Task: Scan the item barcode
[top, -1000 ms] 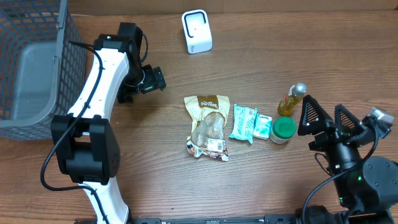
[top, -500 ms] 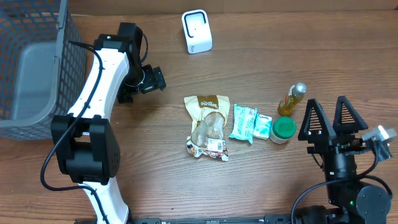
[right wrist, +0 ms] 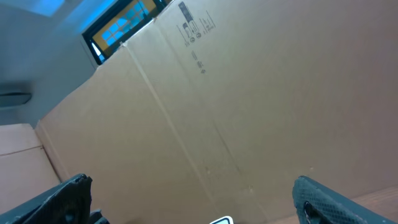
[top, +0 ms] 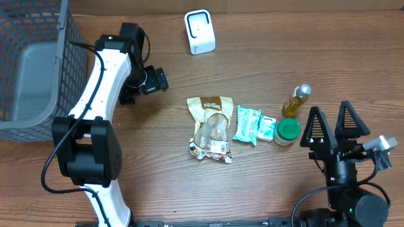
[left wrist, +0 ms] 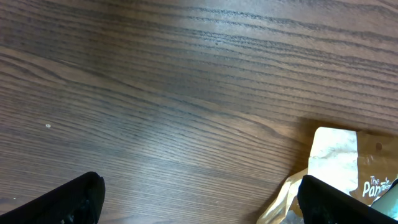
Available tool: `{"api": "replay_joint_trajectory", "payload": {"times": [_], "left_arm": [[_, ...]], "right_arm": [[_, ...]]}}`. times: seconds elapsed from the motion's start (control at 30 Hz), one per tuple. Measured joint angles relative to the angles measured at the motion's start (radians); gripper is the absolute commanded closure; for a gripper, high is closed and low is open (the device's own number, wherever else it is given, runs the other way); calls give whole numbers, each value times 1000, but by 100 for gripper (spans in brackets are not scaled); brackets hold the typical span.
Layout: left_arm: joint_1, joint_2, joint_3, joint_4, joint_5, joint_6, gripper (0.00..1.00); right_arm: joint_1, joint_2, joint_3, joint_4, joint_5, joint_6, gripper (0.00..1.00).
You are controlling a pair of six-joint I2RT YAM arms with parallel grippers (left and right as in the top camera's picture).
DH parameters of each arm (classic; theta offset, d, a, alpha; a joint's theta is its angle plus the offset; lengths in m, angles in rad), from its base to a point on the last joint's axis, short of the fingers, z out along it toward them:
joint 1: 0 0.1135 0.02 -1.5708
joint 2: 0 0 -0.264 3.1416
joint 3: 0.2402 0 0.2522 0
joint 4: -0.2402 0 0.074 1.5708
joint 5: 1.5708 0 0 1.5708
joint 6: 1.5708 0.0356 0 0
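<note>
The white barcode scanner (top: 199, 31) stands at the far middle of the table; its top edge (right wrist: 221, 220) just shows in the right wrist view. Items lie in a row mid-table: a brown snack bag (top: 211, 125), two blue-green packets (top: 247, 124), a green-lidded jar (top: 287, 131) and a yellow bottle (top: 297, 101). My left gripper (top: 156, 80) is open, left of the bag and apart from it, with the bag's corner (left wrist: 336, 163) by its right finger. My right gripper (top: 332, 126) is open and empty, just right of the jar, fingers pointing to the far side.
A grey wire basket (top: 66, 44) stands at the far left with a grey liner inside. A cardboard box wall (right wrist: 249, 93) fills the right wrist view behind the scanner. Bare wood (left wrist: 155, 93) lies under the left gripper.
The right arm has swung round, so its open fingers now point straight toward the far side. The left arm and the items have not moved.
</note>
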Motion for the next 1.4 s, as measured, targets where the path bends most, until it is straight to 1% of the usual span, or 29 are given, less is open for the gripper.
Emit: {"api": "replay_joint_trajectory", "payload": {"times": [0.3,0.4,0.6,0.9,1.1,1.17,1.4], "left_arm": [[0,0,0,0,0,0,0],[0,0,0,0,0,0,0],[0,0,0,0,0,0,0],[0,0,0,0,0,0,0],[0,0,0,0,0,0,0],[0,0,0,0,0,0,1],[0,0,0,0,0,0,0]], "right_arm": [[0,-169,-139,10,0,0,0],[0,-209,-185,64,0,0,0],[0,-219,-255,221,0,-15,0],[0,-220,-315,240,-26,-107,0],[0,-220,-326,138,-40,-134,0],[0,-222,-326,80,-42,-136,0],[0,-223,-325,-227,-48,-162,0]]}}
